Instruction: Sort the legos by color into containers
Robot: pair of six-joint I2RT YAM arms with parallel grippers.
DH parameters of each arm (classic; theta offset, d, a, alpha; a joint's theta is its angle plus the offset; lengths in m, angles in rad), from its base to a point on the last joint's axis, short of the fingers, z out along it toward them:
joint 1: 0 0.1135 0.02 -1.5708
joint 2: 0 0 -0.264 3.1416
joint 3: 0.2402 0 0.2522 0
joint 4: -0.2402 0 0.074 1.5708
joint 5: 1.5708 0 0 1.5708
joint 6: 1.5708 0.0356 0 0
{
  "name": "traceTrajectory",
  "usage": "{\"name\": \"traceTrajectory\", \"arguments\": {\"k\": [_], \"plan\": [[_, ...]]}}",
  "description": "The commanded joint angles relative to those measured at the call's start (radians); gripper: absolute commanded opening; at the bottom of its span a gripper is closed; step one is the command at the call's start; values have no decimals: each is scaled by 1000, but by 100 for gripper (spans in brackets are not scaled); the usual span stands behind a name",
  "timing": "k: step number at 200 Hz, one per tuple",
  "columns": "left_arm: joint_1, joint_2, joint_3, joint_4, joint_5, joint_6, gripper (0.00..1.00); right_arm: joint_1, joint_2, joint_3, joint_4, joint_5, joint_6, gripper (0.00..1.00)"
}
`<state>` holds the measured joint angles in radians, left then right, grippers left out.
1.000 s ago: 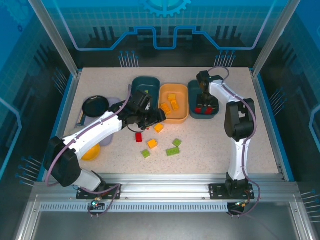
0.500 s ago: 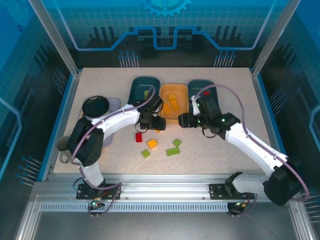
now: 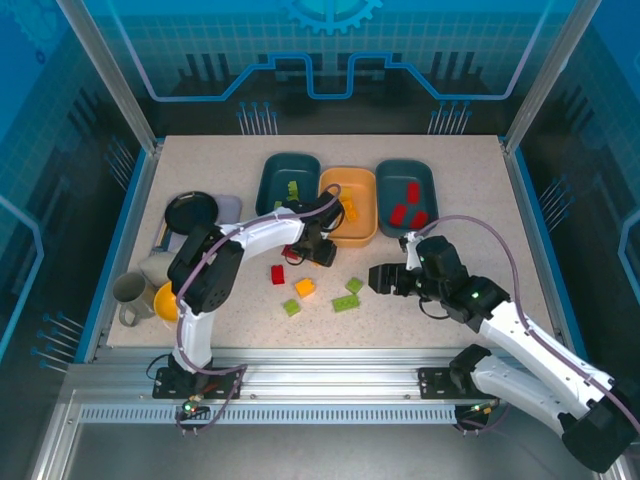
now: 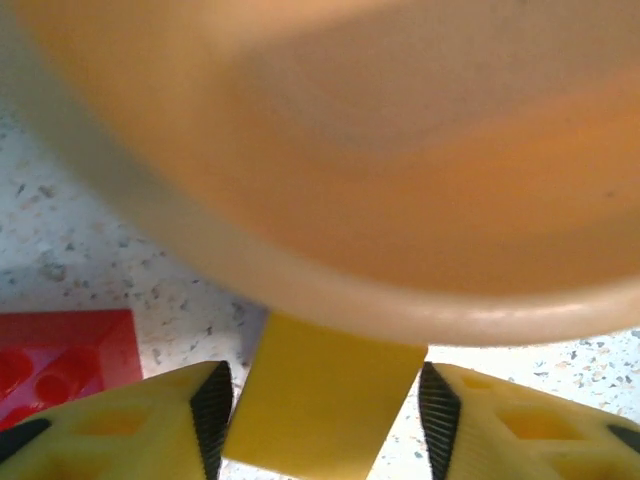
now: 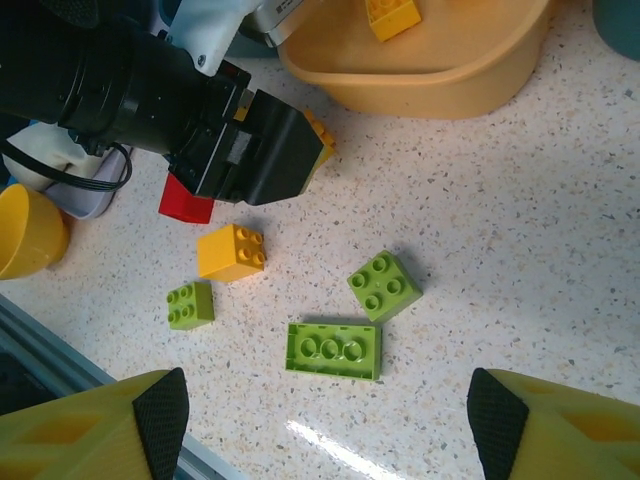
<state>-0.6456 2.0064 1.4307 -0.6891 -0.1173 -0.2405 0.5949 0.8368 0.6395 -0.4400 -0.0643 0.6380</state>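
Left wrist: left claw (image 4: 322, 418) closing around yellow brick (image 4: 330, 385) beside orange tray (image 4: 400, 200); right claw (image 5: 328, 412) wide

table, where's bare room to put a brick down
Bare table lies right of the right teal tray and along the far edge. Crowded: in front of the orange tray, with loose legos and the left gripper.

3 shallow plastic trays: 2 dark teal trays (image 3: 285, 170) (image 3: 400, 175), 1 orange tray (image 3: 366, 226). Loose on the speckled counter (image 5: 480, 260): 3 lime green studded bricks (image 5: 332, 351) (image 5: 384, 285) (image 5: 190, 305), 2 orange-yellow bricks (image 5: 230, 250) (image 4: 320, 400), at least 1 of the red bricks (image 5: 185, 203). 3 more red in the right teal tray.
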Motion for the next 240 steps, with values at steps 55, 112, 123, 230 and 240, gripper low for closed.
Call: {"name": "traceTrajectory", "arguments": {"k": [55,112,123,230,240], "plan": [[-26,-214,-28,-73,-38,-128,21,-32,55,114,-49,38,-42,74],[-25,-57,317,-135,110,-229,21,-62,182,230,47,144,-18,74],[-23,26,413,-159,113,-233,21,-73,217,282,32,144,-22,74],[34,321,749,-261,179,-331,57,-111,240,303,-73,116,-63,74],[35,276,731,-258,171,-340,60,-103,251,311,-79,117,-95,74]]}}
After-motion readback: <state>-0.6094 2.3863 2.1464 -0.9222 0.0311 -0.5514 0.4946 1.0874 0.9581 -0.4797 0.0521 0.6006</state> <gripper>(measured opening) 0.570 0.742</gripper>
